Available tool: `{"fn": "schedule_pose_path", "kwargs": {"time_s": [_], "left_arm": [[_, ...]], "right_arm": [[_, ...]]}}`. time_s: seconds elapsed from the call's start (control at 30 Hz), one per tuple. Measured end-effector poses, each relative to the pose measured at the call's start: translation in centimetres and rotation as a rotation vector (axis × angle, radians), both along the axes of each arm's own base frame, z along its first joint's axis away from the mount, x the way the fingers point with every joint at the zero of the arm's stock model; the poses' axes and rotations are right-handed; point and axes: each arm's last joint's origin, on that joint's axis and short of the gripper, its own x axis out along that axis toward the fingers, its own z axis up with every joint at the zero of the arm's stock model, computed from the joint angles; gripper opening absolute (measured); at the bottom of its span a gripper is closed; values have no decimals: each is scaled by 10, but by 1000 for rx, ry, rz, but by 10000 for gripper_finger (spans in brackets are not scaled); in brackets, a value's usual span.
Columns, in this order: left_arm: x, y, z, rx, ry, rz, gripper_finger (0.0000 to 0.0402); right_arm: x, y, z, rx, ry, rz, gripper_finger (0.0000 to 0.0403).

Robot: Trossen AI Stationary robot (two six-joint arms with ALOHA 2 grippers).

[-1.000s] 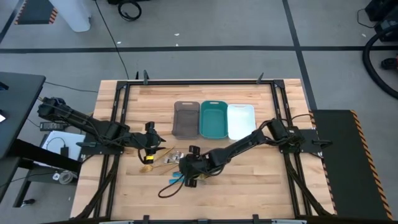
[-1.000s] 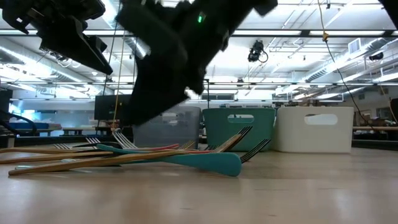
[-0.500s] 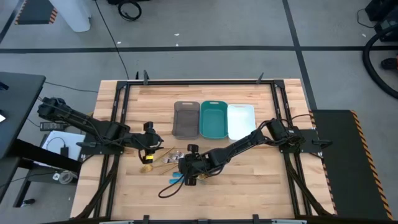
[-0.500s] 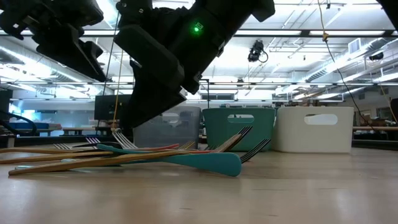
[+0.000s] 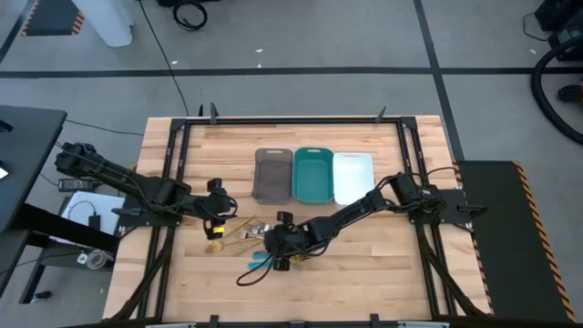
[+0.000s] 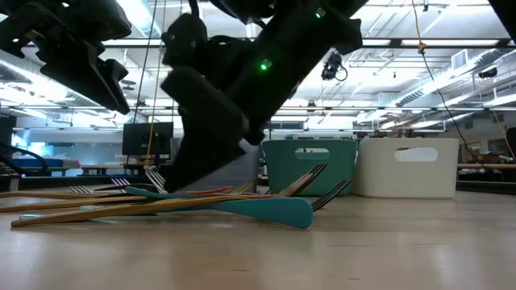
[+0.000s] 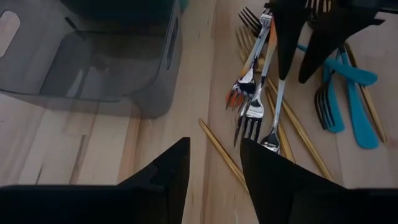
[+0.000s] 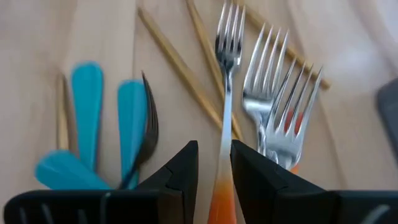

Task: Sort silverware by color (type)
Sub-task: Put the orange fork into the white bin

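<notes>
The silverware (image 5: 260,244) lies in one loose pile on the wooden table (image 5: 364,264), in front of the trays and well apart from them. In the right wrist view three silver forks (image 8: 268,118) with orange handles lie side by side, tines fanned; beside them are three blue handles (image 8: 87,106), one ending in a dark fork head, and at least three thin gold handles (image 8: 174,68) crossing underneath. The right gripper (image 5: 279,257) is down on the pile, its two fingers (image 8: 177,171) slightly parted, straddling the orange-handled stem of one fork; whether they touch it cannot be told. The left gripper (image 5: 219,219) hovers at the pile's left edge, fingers (image 7: 168,174) apart and holding nothing. Behind stand three trays in a row: grey-brown (image 5: 272,173), teal (image 5: 312,175) and white (image 5: 353,177)
</notes>
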Motion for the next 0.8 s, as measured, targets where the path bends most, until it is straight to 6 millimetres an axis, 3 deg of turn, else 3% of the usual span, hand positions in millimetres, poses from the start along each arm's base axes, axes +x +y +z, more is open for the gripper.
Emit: {"fn": "schedule_pose_path", "kwargs": {"time_s": [0.17, 0.5, 0.8], "left_arm": [[0, 0, 0, 0, -1, 0, 151], [0, 0, 0, 1, -6, -3, 151], [1, 0, 1, 2, -7, -4, 151]], "right_arm": [[-5, -5, -11, -8, 5, -2, 103], [-8, -6, -15, -11, 25, 0, 100], [-8, -6, -15, -5, 26, -5, 56]]}}
